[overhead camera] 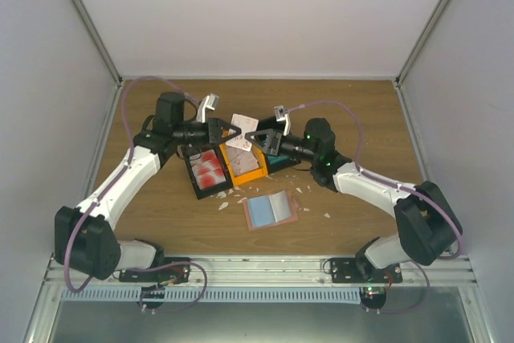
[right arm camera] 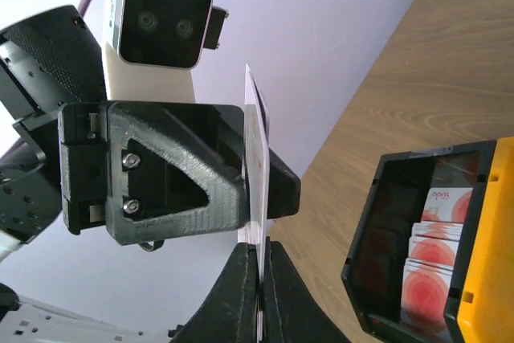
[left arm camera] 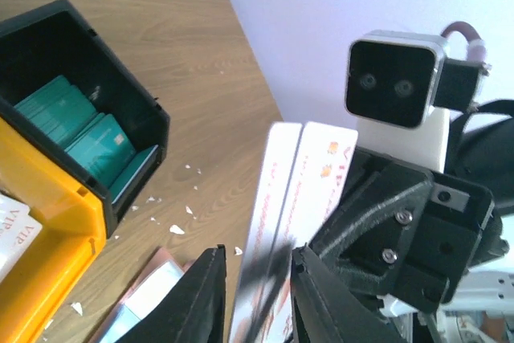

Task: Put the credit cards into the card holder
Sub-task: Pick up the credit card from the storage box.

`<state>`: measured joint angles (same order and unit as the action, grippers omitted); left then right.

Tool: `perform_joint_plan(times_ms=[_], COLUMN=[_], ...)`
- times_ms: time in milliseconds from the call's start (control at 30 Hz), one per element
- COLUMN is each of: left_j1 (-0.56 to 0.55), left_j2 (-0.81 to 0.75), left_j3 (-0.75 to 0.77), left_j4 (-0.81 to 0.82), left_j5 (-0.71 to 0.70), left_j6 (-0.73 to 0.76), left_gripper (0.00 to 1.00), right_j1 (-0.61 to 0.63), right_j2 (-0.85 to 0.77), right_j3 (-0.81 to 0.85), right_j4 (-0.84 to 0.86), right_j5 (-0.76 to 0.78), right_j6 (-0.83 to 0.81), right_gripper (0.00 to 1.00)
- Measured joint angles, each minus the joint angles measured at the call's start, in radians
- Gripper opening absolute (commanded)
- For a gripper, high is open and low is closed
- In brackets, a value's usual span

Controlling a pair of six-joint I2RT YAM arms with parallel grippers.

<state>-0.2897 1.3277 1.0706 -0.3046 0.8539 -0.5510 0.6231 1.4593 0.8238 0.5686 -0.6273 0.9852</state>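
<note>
Wood-grain table [overhead camera: 161, 198] between white walls: two arms reach inward, elbows bowed outward, wrists meeting above a row of three bins [overhead camera: 227, 168]. The right gripper [right arm camera: 259, 279] is pinched tight on the white cards [left arm camera: 309, 166], which the left wrist view shows as two, held on edge in the air. The left gripper [left arm camera: 257, 263] stands slightly parted astride them; whether its pads touch I cannot tell. One card holder [overhead camera: 271, 210] lies open, blue pockets up, just nearer the bases than the bins, among paper scraps [overhead camera: 224, 205].

Two white cards [overhead camera: 245, 124] between left end effector [overhead camera: 228, 129] and right end effector [overhead camera: 251, 136], above the bins [overhead camera: 193, 176]
</note>
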Motion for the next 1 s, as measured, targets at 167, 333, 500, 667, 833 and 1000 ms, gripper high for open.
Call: perform_joint_plan(times_ms=[167, 333, 500, 667, 833, 1000], left_j1=[0.011, 0.030, 0.044, 0.050, 0.057, 0.058], left_j2=[-0.060, -0.084, -0.096, -0.101, -0.122, -0.132], left_j3=[-0.031, -0.034, -0.074, -0.092, -0.132, -0.146], left_j4=[0.037, 0.064, 0.108, 0.137, 0.214, 0.269], left_j5=[0.047, 0.092, 0.135, 0.179, 0.225, 0.262], left_j6=[-0.018, -0.023, -0.035, -0.045, -0.084, -0.111], left_gripper=[0.31, 0.31, 0.27, 0.23, 0.24, 0.24], right_j1=[-0.007, -0.019, -0.025, -0.030, -0.030, -0.030], right_j2=[-0.042, -0.070, -0.082, -0.085, -0.100, -0.103], right_j3=[-0.016, -0.032, -0.044, -0.058, -0.074, -0.075], right_j4=[0.026, 0.065, 0.100, 0.115, 0.146, 0.189], right_j5=[-0.025, -0.074, -0.132, -0.170, -0.201, -0.229], right_j6=[0.013, 0.042, 0.072, 0.095, 0.111, 0.142], right_gripper=[0.01, 0.01, 0.01, 0.01, 0.01, 0.01])
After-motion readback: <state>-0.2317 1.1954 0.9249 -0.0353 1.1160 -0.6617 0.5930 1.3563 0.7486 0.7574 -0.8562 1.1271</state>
